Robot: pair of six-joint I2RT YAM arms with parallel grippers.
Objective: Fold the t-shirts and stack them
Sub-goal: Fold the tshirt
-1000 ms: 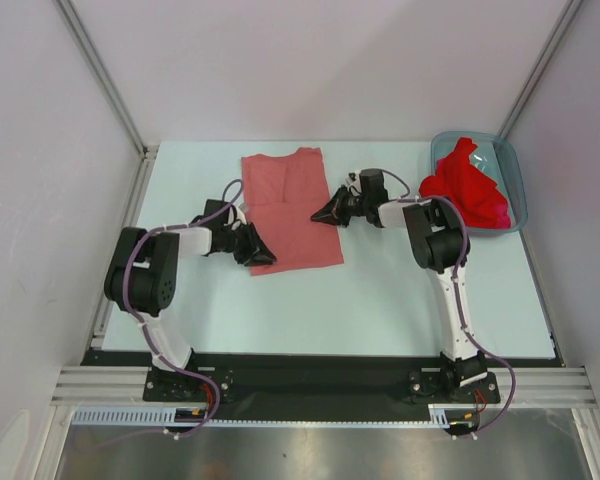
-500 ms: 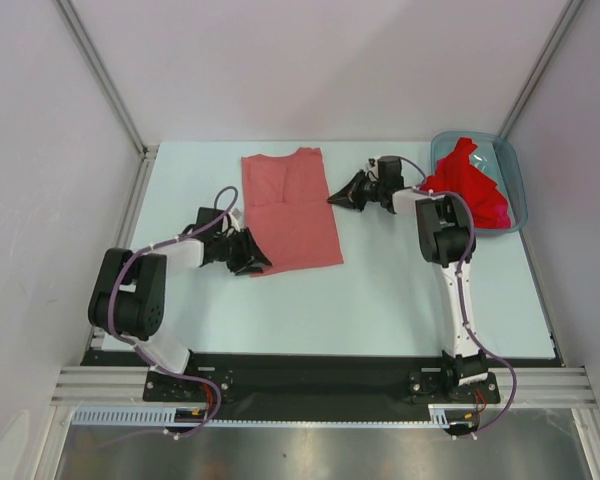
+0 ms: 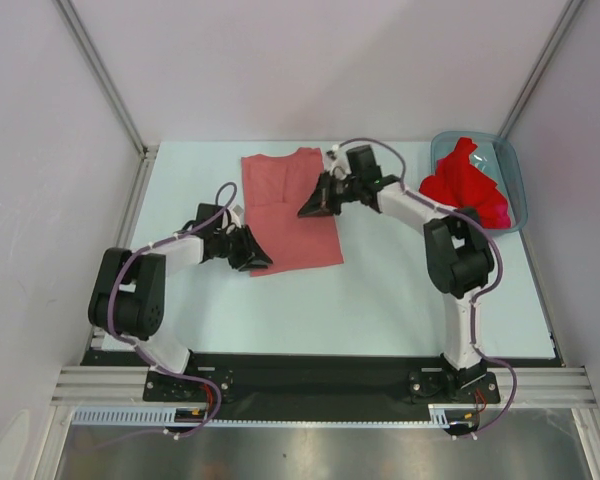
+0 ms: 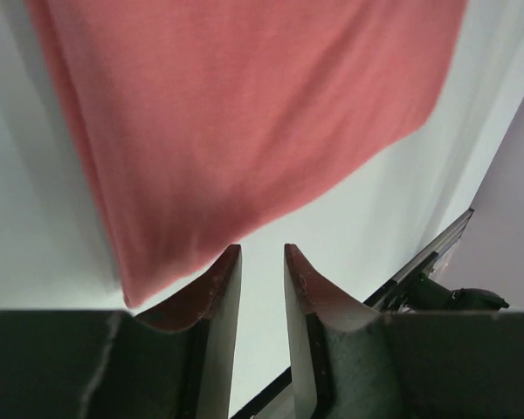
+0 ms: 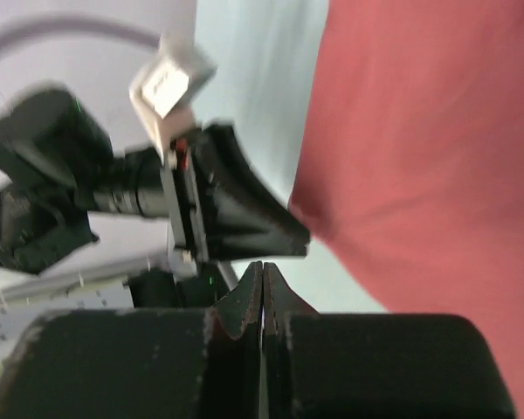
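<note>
A salmon-pink t-shirt lies flat on the table as a long folded strip. Brighter red t-shirts are heaped in the bin at the back right. My left gripper sits low at the pink shirt's near left corner. In the left wrist view its jaws stand a little apart with nothing between them, and the shirt's edge lies just ahead. My right gripper hovers over the pink shirt's right half. In the right wrist view it is shut and empty, above the shirt.
The translucent blue-grey bin stands at the back right corner. Metal frame rails run along the table's left side. The left arm's gripper shows in the right wrist view, close ahead of my right fingers.
My right gripper has risen and moved a little left from the pink shirt's right edge to over the shirt. My left arm drew back a little, then held still at the shirt's near left corner.
</note>
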